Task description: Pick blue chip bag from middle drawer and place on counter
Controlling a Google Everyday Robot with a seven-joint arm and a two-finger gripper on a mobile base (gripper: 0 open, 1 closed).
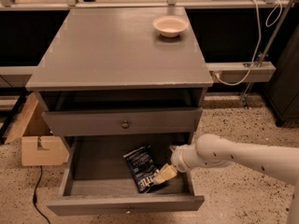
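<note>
Cream-coloured, my gripper [166, 174] sits low in the middle drawer [93, 167], against the right edge of the blue chip bag [141, 164] lying on the drawer floor. It is spread, not pinching. Lifting and placing are not yet done. The drawer's right wall is close, and the bench [117, 50] has wide room left of the bowl [170, 25].

One camera looks down from high up in front, fairly near. It sees the whole counter [112, 50], the open middle drawer [96, 167] below, and the gripper [166, 174] low inside that drawer.
</note>
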